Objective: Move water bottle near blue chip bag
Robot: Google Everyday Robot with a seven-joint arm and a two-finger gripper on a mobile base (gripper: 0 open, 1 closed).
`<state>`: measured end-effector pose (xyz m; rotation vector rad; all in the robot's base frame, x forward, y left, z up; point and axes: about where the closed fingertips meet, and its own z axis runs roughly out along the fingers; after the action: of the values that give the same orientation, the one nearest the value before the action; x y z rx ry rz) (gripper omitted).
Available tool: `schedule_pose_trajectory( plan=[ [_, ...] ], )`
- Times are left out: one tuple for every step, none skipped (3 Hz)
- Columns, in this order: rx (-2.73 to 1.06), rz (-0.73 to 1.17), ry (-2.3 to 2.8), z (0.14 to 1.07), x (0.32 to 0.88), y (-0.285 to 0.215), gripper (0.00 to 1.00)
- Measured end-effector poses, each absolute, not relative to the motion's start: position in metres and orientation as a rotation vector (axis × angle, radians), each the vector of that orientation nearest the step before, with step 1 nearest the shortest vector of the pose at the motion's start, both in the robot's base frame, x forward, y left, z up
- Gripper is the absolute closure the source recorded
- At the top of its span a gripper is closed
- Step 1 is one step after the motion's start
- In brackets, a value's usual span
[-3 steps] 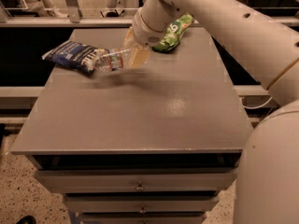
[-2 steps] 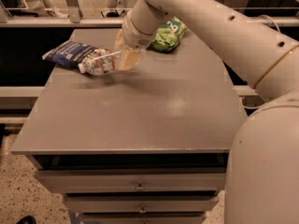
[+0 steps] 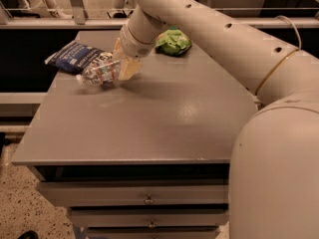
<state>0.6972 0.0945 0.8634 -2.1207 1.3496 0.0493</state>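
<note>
gripper [image 3: 122, 69]: hovering low over the table's far-left area, well in from the left edge; tan fingers [image 3: 130, 68] are clamping the right end of the water bottle, so it is closed on it.
water bottle [image 3: 99, 73]: lying on its side, long axis running roughly parallel to the far edge, its free end pointing at the left edge. Red-orange and green label bands are facing up. Can't tell if it is resting on the top or hanging just above it.
blue chip bag [image 3: 75, 58]: lying flat at the far-left corner, white lettering facing up. The bottle is sitting right against its near side; can't tell if they are touching.
green chip bag [image 3: 173, 41]: sitting by the far edge, around the middle, well apart from the bottle, partly hidden behind the arm.
arm [image 3: 199, 19]: reaching in from the right side, crossing over the far-right corner and angling down to the gripper.
table [image 3: 164, 113]: grey top, taking up most of the view.
drawers [image 3: 149, 199]: stacking under the near edge, all sitting closed, small pulls showing at centre.
</note>
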Motion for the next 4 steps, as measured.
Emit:
schedule_pose_trajectory(
  plan=[
    [-2.150, 0.045, 1.320, 0.8569, 0.6954, 0.1040, 0.75],
    [-2.170, 0.040, 1.304, 0.8539, 0.6919, 0.1057, 0.52],
    [-2.190, 0.034, 1.295, 0.8529, 0.6894, 0.1042, 0.29],
    [-2.208, 0.031, 1.279, 0.8538, 0.6904, 0.1061, 0.06]
  ],
)
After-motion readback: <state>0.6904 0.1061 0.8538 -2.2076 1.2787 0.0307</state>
